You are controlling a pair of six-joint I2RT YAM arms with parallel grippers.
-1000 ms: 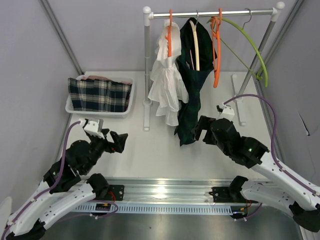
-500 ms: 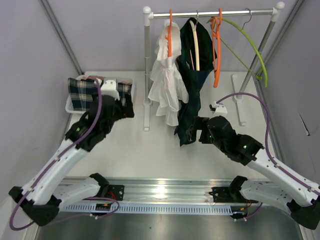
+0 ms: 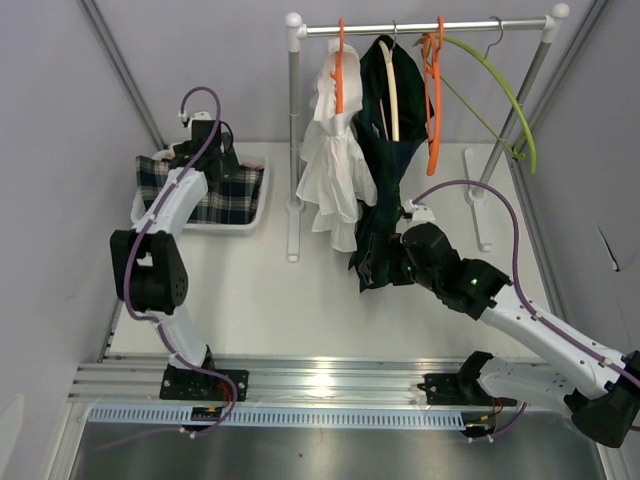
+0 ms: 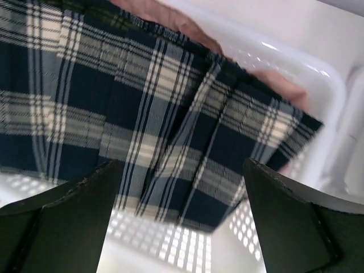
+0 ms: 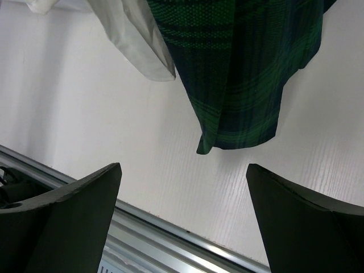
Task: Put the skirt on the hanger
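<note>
The navy-and-white plaid skirt (image 3: 200,192) lies in the white basket (image 3: 190,226) at the back left. It fills the left wrist view (image 4: 165,119), with a pink cloth (image 4: 273,85) under it. My left gripper (image 3: 208,160) hangs open just above the skirt (image 4: 179,227), holding nothing. An empty orange hanger (image 3: 434,95) and a green hanger (image 3: 505,90) hang on the rail (image 3: 420,27). My right gripper (image 3: 380,262) is open and empty (image 5: 182,227) beside the hem of a hung dark green plaid garment (image 5: 250,74).
A white ruffled garment (image 3: 330,170) hangs on another orange hanger, next to the dark green one on a cream hanger (image 3: 390,95). The rack's left post (image 3: 293,150) stands between basket and garments. A metal rail (image 3: 320,385) runs along the near edge.
My left arm has swung from the near left down and back to over the basket. My right gripper has moved left, close to the dark green garment's hem.
</note>
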